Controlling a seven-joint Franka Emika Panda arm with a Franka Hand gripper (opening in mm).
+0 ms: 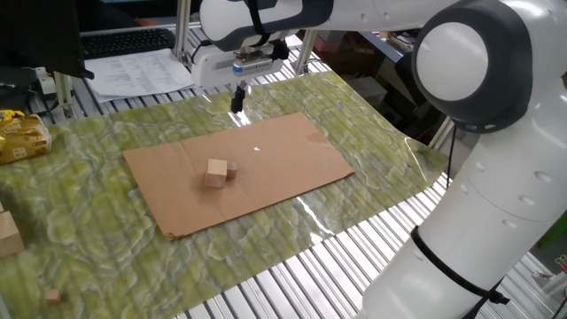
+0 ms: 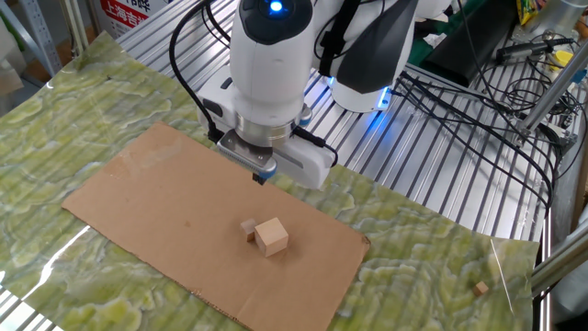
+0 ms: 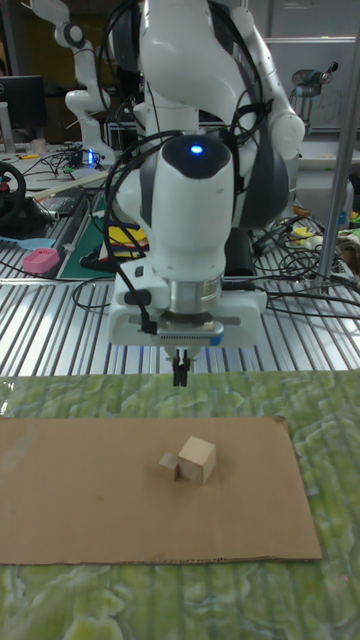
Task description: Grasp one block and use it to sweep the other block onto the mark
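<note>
Tan larger block [image 1: 216, 173] w/ smaller block [image 1: 232, 171], apart from closed jaws.

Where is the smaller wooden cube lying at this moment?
In the tall fixed view, the smaller cube lies on the cardboard, touching the left side of the larger cube, below the end effector.

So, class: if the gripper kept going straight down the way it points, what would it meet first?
Probably the cardboard sheet near its far edge. The gripper, jaws shut, hangs well short of both blocks, though depth is uncertain.
</note>
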